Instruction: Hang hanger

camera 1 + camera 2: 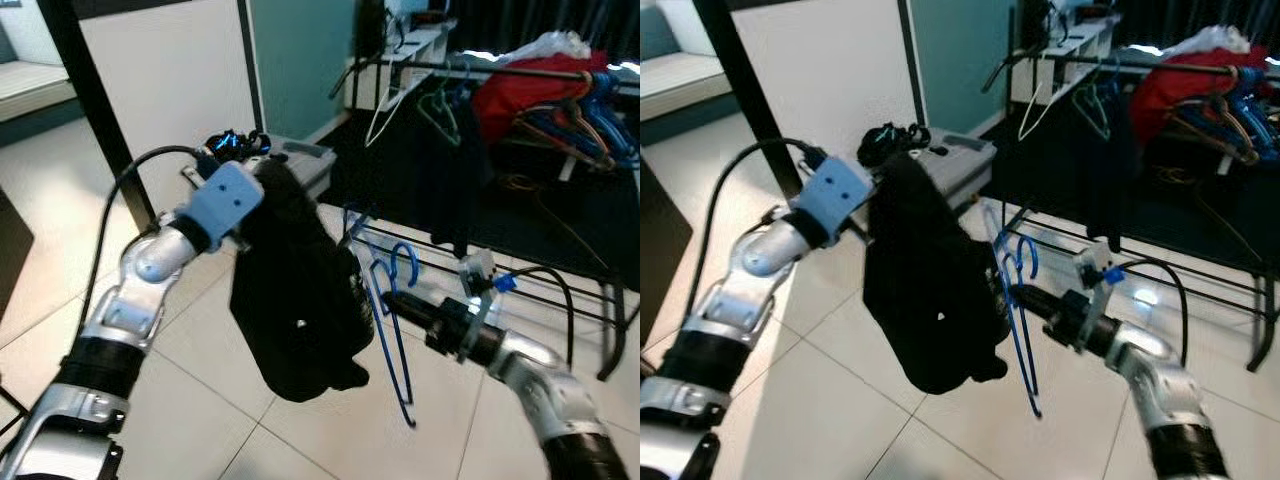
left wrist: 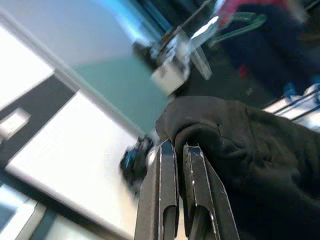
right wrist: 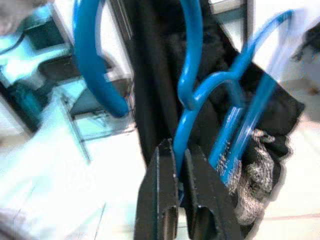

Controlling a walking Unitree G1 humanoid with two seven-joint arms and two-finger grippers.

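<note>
Between the two arms, over the tiled floor (image 1: pixel 200 380), hangs a black garment (image 1: pixel 295 300). At its top edge the left claw (image 2: pixel 179 150) has its two black fingers pressed nearly together, a fold of the cloth pinched at their tips. That arm comes up from the lower left, bent at the elbow, and the blue wrist block (image 1: pixel 225 203) is tilted towards the garment. The right claw (image 3: pixel 177 150) is closed on the thin wire of a blue hanger (image 1: pixel 392 330) — the fingers grip it just below the hook, and the hook rises above them. The right arm reaches in from the lower right, forearm almost level, pointing to the garment. The hanger's lower part hangs down past the claw, just beside the cloth; how much of it goes inside the garment is hidden. Behind stands a clothes rack (image 1: pixel 520 70) with red cloth (image 1: pixel 530 90) and several hangers (image 1: pixel 590 125), somewhat blurred. A grey box (image 1: pixel 960 165) sits near the wall.
</note>
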